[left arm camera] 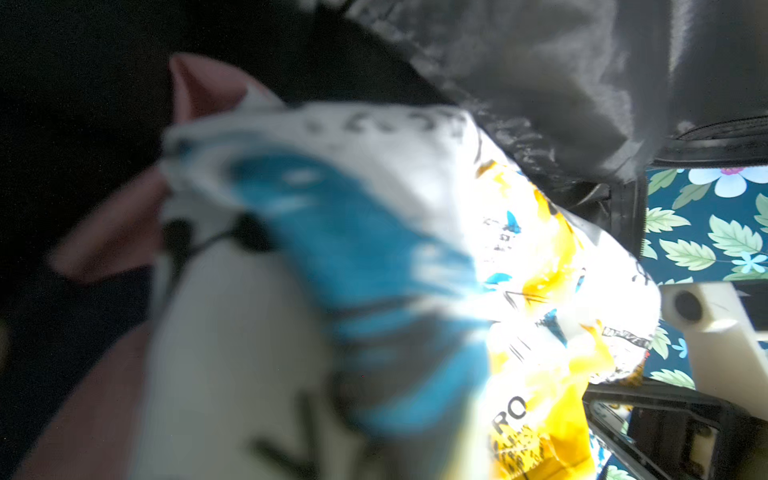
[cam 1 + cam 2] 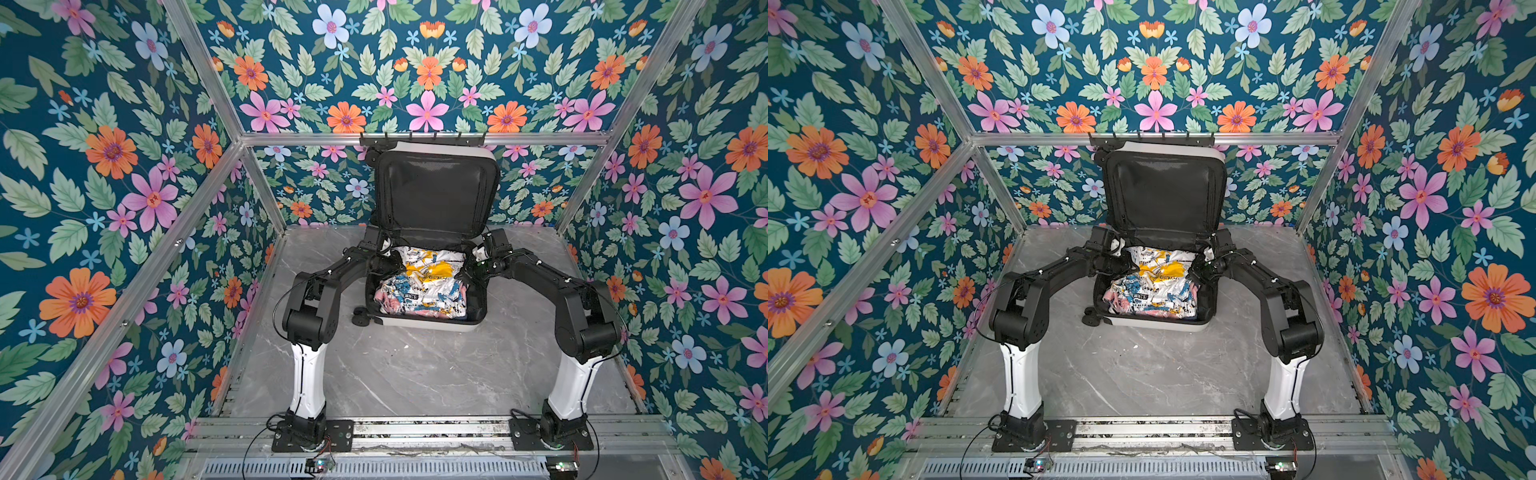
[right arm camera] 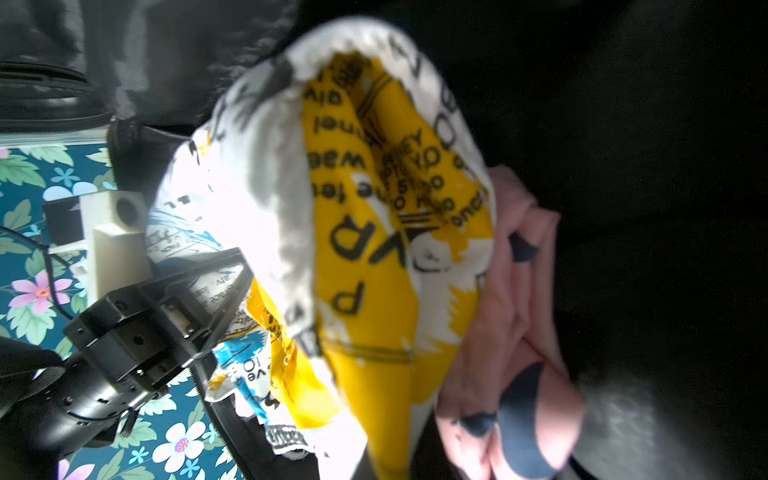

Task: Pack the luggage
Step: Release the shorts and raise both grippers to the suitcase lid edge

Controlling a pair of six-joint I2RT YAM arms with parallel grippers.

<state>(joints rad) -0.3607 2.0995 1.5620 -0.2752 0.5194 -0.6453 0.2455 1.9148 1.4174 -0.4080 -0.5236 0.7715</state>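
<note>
The luggage [image 2: 419, 325] [image 2: 1156, 325] lies open at the back middle of the table. Its black-lined lid [image 2: 436, 195] stands upright against the back wall. A yellow-white printed garment [image 2: 419, 282] [image 2: 1154, 282] [image 1: 540, 291] [image 3: 365, 232] fills the lower half on top of a pink patterned cloth [image 1: 104, 237] [image 3: 515, 311]. My left gripper [image 2: 390, 259] [image 2: 1121, 259] [image 3: 224, 291] is at the garment's far left corner, its jaws buried in blurred cloth. My right gripper [image 2: 471, 266] [image 2: 1200, 268] [image 1: 648, 424] is at the far right corner, shut, with a yellow fold tapering into it.
The grey marble table [image 2: 415, 374] is walled by floral panels on an aluminium frame. A black hook rack [image 2: 424, 139] sits on the back bar just above the lid. The suitcase wheels [image 2: 360, 318] stick out at its front left. Both arm bases [image 2: 307, 432] stand on the front rail.
</note>
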